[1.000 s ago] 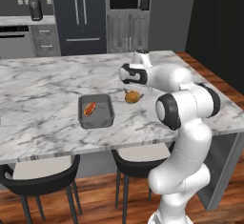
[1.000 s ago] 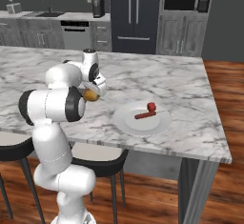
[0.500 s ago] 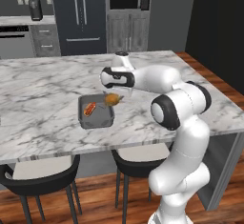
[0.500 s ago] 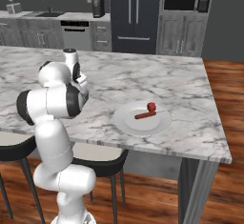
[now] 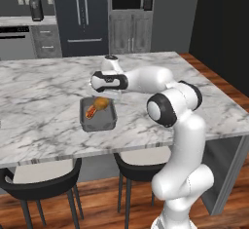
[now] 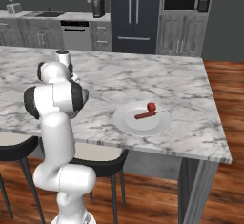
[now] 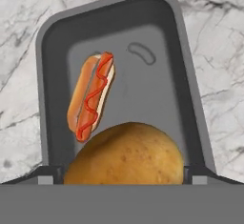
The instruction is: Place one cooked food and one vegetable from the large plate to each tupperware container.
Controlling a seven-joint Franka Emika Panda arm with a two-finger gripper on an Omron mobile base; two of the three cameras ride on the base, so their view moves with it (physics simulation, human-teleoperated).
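A dark grey tupperware container [image 5: 99, 126] [image 7: 49, 80] sits on the marble island with a hot dog [image 5: 90, 111] [image 7: 91, 96] lying in its left half. My gripper [image 5: 102, 101] [image 7: 124, 176] hangs just above the tub, shut on a brown potato [image 5: 100, 103] [image 7: 126, 154] that fills the gap between the fingers. The large plate [image 6: 125, 124] lies further right on the island, away from the gripper. It carries a sausage [image 6: 143, 115] and a small red vegetable [image 6: 151, 106].
The marble island [image 5: 39, 96] stretches wide to the left and behind the tub. Two dark stools [image 5: 41, 177] stand under its front edge. Cabinets, a fridge and an oven line the back wall.
The arm has swung left with the potato, from over the bare counter to directly above the dark grey tub. The hot dog and the plate have stayed put.
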